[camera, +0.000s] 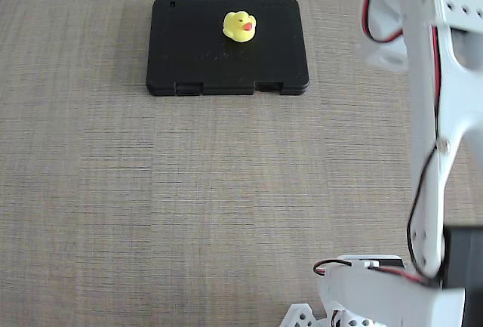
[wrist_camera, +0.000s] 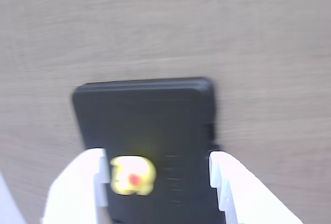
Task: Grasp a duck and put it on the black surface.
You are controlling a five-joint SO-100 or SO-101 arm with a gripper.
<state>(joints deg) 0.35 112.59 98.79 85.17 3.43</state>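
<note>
The tiny yellow duck (camera: 240, 26) with a red-orange beak sits upright on the black surface (camera: 196, 55), a flat black slab at the back of the table. In the wrist view the duck (wrist_camera: 133, 175) is blurred and lies on the slab (wrist_camera: 150, 115) close to the left white finger (wrist_camera: 85, 182). My gripper (wrist_camera: 155, 157) is open and empty, its two white fingers spread wide, and the duck shows between them. In the fixed view the white arm (camera: 441, 115) stands at the right, away from the slab; the fingertips are not clear there.
The table (camera: 189, 206) is a wood-grain surface. The arm's base and cables (camera: 370, 289) take up the lower right corner of the fixed view.
</note>
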